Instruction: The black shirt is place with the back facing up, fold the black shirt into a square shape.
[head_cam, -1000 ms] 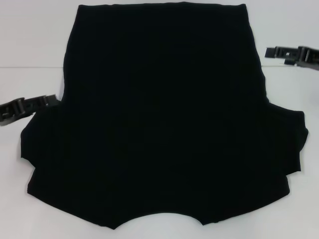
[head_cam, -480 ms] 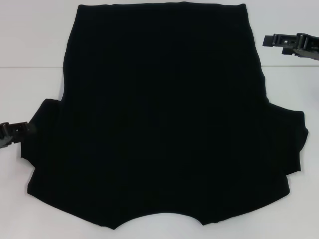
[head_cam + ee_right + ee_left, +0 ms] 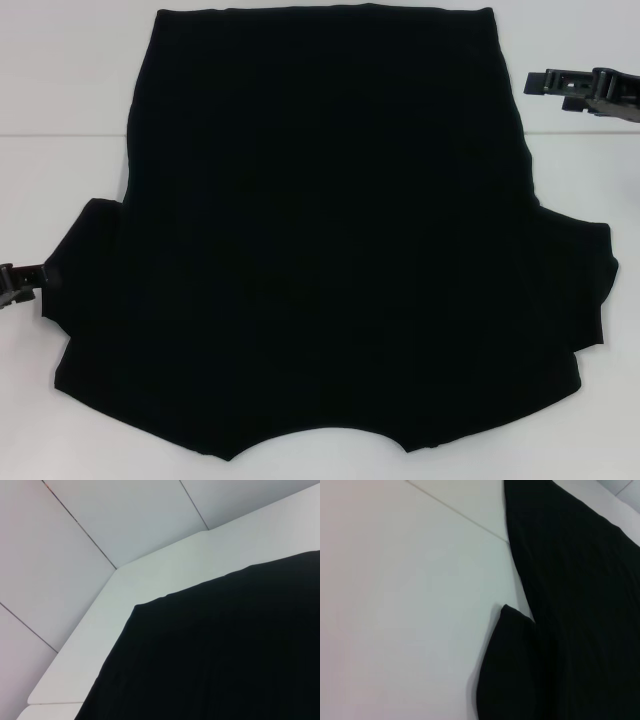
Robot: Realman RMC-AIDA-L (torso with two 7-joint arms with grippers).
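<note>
The black shirt (image 3: 330,230) lies spread flat over most of the white table (image 3: 60,100), plain side up, hem at the far edge and collar notch at the near edge. My left gripper (image 3: 30,275) shows only as a tip at the view's left edge, right beside the left sleeve (image 3: 85,260). The left wrist view shows that sleeve's corner (image 3: 512,650) against the shirt body (image 3: 570,580). My right gripper (image 3: 545,88) hovers open beside the shirt's far right side, holding nothing. The right wrist view looks onto the shirt's far corner (image 3: 225,655).
A seam line (image 3: 60,136) crosses the table's surface behind the shirt. Bare white table (image 3: 395,605) lies left of the shirt. Grey wall panels (image 3: 125,515) rise beyond the table's far edge.
My left gripper has drawn back leftward and nearer, from beside the shirt's side down to the left sleeve's edge. The right gripper has risen slightly. The shirt has not moved.
</note>
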